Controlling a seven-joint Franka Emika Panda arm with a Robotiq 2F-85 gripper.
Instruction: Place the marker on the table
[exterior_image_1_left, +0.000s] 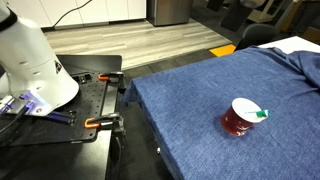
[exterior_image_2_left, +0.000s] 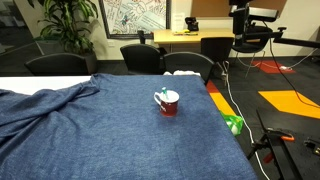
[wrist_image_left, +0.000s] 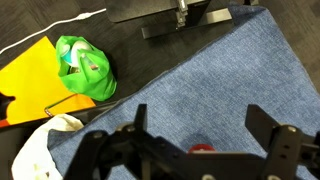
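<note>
On the blue-clothed table (exterior_image_1_left: 190, 95) the marker (exterior_image_1_left: 260, 114) rests at the red cup's (exterior_image_1_left: 238, 124) mouth, cap over the rim; it looks light, stiff and slick, best pinched mid-barrel by the wide-spread, empty gripper (wrist_image_left: 195, 135).

Marker (exterior_image_1_left: 258, 113) in cup (exterior_image_1_left: 236, 124) — cup on table (exterior_image_1_left: 190, 95)

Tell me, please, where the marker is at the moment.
In both exterior views the marker leans inside the dark red cup, which stands on the blue-clothed table.

Office with chairs (exterior_image_2_left: 143, 58), desk (exterior_image_2_left: 186, 38), plant (exterior_image_2_left: 65, 20)
</note>
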